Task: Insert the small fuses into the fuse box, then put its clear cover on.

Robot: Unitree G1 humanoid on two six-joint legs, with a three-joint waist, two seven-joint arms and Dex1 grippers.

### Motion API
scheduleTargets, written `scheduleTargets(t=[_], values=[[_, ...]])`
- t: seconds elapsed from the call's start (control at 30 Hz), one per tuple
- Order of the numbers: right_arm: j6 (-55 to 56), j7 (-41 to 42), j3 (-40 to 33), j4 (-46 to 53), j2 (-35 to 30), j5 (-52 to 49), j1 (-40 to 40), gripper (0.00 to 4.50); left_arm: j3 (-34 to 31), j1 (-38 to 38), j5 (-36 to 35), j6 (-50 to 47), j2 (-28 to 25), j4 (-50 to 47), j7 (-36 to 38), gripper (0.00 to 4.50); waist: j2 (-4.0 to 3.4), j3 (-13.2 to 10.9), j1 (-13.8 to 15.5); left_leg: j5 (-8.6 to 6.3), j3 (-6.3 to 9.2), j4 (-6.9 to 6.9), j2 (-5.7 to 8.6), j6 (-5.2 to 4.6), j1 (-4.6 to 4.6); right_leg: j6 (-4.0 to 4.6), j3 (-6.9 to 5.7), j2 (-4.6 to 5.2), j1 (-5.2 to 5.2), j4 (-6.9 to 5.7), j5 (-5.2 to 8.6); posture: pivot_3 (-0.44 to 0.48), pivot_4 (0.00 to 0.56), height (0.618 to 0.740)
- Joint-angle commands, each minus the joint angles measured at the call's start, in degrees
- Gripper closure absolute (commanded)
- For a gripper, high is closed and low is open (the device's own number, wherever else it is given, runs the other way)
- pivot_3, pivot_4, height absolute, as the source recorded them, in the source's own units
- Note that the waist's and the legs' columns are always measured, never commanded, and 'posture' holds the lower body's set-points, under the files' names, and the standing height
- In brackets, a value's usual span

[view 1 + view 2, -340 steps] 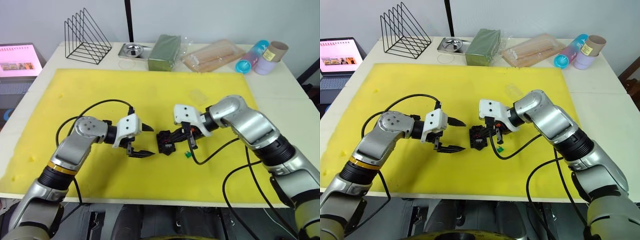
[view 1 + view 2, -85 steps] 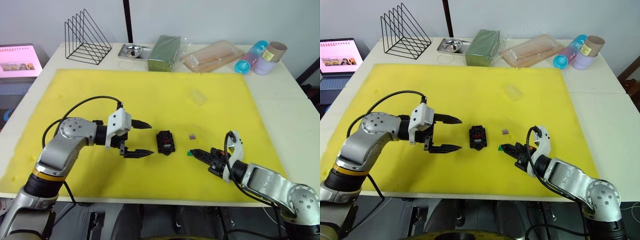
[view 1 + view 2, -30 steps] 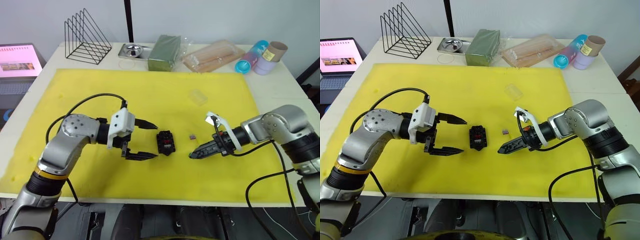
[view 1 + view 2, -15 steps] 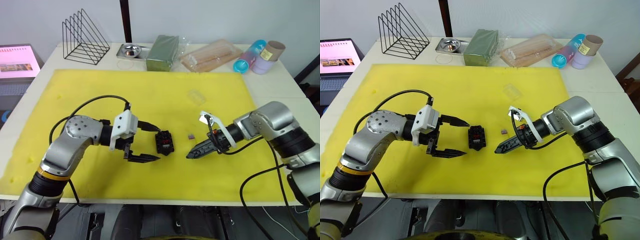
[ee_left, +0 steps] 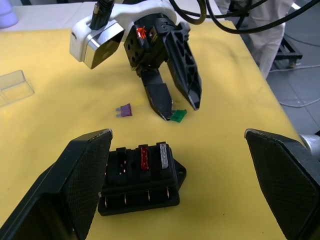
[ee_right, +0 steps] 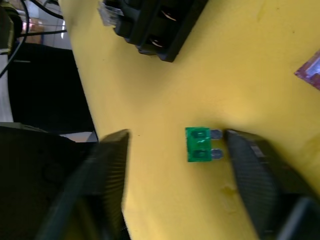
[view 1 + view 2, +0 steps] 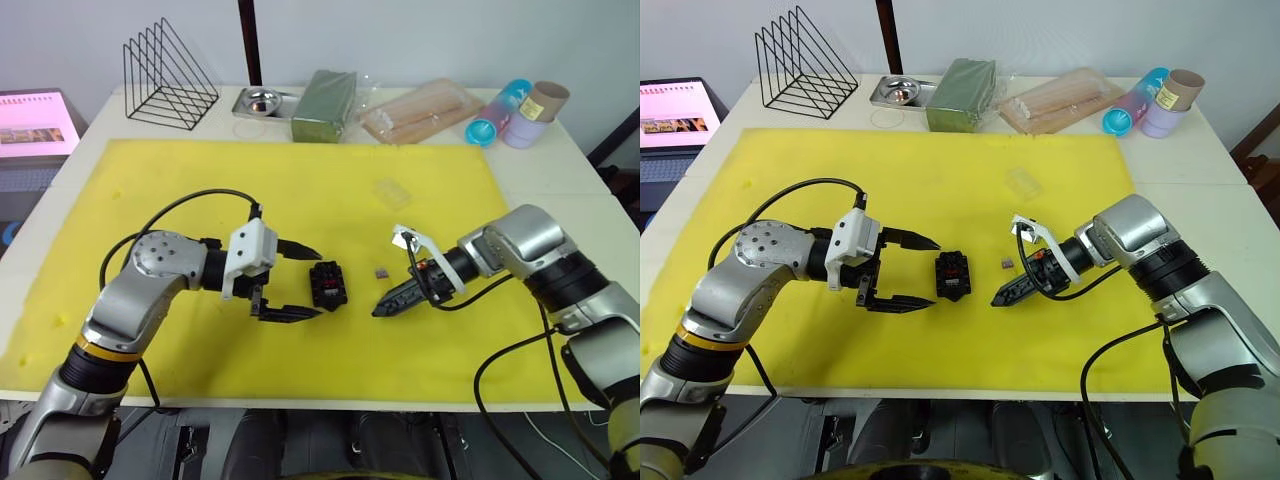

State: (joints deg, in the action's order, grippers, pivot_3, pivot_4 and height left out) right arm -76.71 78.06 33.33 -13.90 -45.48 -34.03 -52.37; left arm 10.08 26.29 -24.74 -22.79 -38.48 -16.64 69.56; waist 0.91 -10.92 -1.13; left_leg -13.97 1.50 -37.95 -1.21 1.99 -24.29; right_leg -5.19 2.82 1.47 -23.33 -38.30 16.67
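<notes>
Your right gripper (image 6: 175,150) straddles the green fuse (image 6: 199,144).
Fingers spread on both; left gripper (image 7: 296,282) flanks the fuse box (image 7: 329,285) mid-mat.

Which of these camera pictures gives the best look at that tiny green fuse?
The right wrist view: the green fuse lies flat on the yellow mat, its two metal prongs plain. The left wrist view shows it small at the right gripper's jaw tips. In the head views those jaws hide it.
</notes>
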Motion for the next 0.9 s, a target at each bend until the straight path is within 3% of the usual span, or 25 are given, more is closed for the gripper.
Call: scheduleTargets(t=[0.03, 0.2, 0.3, 0.4, 0.57, 0.67, 0.9], values=[[0.63, 1.79, 0.94, 0.04, 1.06, 0.61, -0.63, 2.28, -0.57, 0.30, -0.06, 1.10, 0.20, -1.50, -0.62, 0.00, 0.00, 0.00, 0.05, 0.00, 0.01, 0.00, 0.01, 0.00, 0.00, 0.00, 0.00, 0.00, 0.00, 0.00, 0.00, 0.000, 0.150, 0.740], [0.91, 2.78, 0.78, -0.39, 1.21, 1.72, -0.70, 2.44, -0.50, 0.41, 0.16, 1.17, 0.57, -1.39, -0.89, 0.00, 0.00, 0.00, 0.10, 0.00, 0.04, 0.00, 0.02, 0.00, 0.00, 0.00, 0.00, 0.01, 0.00, 0.00, 0.00, 0.000, 0.150, 0.740], [1.13, 3.23, 0.77, -0.60, 1.18, 2.29, -0.83, 3.07, -0.40, 0.44, 0.19, 1.26, 0.65, -1.38, -1.05, 0.00, 0.00, 0.00, 0.12, 0.00, 0.04, 0.00, 0.02, 0.00, 0.00, 0.00, 0.00, 0.01, 0.00, 0.00, 0.00, 0.000, 0.150, 0.740], [1.38, 3.52, 0.80, -0.84, 1.23, 2.76, -0.95, 4.10, -0.39, 0.50, 0.09, 1.33, 0.63, -1.34, -1.10, 0.00, 0.00, 0.00, 0.15, 0.00, 0.04, 0.00, 0.03, 0.00, 0.00, 0.00, 0.00, 0.02, 0.00, 0.00, 0.00, 0.000, 0.150, 0.740], [1.76, 3.80, 0.80, -0.62, 1.33, 3.37, -0.74, 4.10, -0.45, 0.62, 0.01, 1.50, 0.71, -1.26, -1.18, 0.00, 0.00, 0.00, 0.20, 0.00, 0.05, 0.00, 0.06, 0.00, 0.00, 0.00, 0.00, 0.04, 0.00, -0.01, 0.00, 0.000, 0.150, 0.740], [1.86, 4.00, 0.62, -0.53, 1.30, 3.57, -0.66, 4.49, -0.40, 0.64, 0.06, 1.55, 0.76, -1.25, -1.22, 0.00, -0.01, 0.00, 0.20, 0.00, 0.05, 0.00, 0.07, 0.00, 0.00, 0.00, 0.00, 0.05, 0.00, -0.01, 0.00, 0.000, 0.150, 0.740], [1.62, 4.02, -0.03, -0.25, 0.45, 3.56, -0.59, 4.49, -0.30, 0.84, 0.21, 1.64, 1.06, -0.99, -1.24, 0.00, 0.00, 0.00, 0.21, 0.00, 0.05, 0.00, 0.07, 0.00, 0.00, 0.00, 0.00, 0.05, 0.00, -0.01, 0.00, 0.000, 0.150, 0.740]])
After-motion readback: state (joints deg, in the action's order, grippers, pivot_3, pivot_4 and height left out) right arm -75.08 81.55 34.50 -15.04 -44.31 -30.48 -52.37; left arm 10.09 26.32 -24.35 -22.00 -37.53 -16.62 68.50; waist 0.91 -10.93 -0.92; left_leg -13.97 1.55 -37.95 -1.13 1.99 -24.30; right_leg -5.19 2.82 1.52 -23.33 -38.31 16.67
